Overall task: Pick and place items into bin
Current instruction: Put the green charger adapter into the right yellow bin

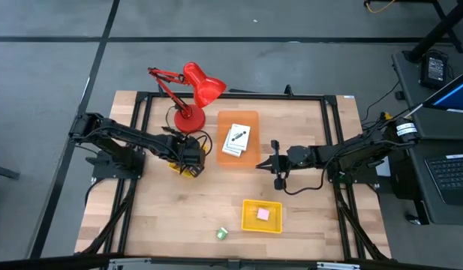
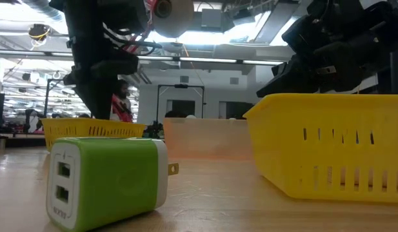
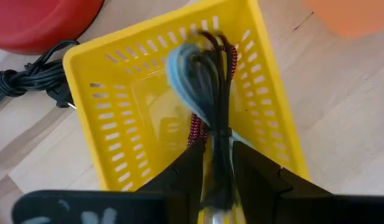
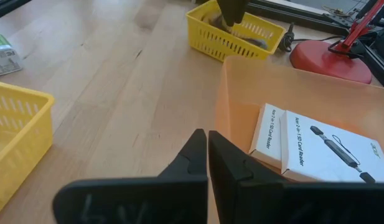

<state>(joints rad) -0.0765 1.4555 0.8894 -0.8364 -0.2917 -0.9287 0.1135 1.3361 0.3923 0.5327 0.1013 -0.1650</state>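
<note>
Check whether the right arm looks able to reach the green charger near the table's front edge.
Probably yes. The right end effector sits shut beside the orange bin, holding nothing, and bare wood lies between it and the green charger; only the yellow basket stands nearby.

**Wooden table and what sits on it**

A pale wood-plank table (image 1: 178, 217) with a black metal frame carries a red desk lamp (image 1: 190, 118) on its round base near the far edge. Beside it lies a translucent orange plastic bin (image 1: 251, 120). A small yellow slotted plastic basket (image 1: 187, 171) stands left of the bin, another yellow basket (image 1: 250, 223) near the front, and a green-and-white charger block (image 1: 223, 233) just beside that.
</note>
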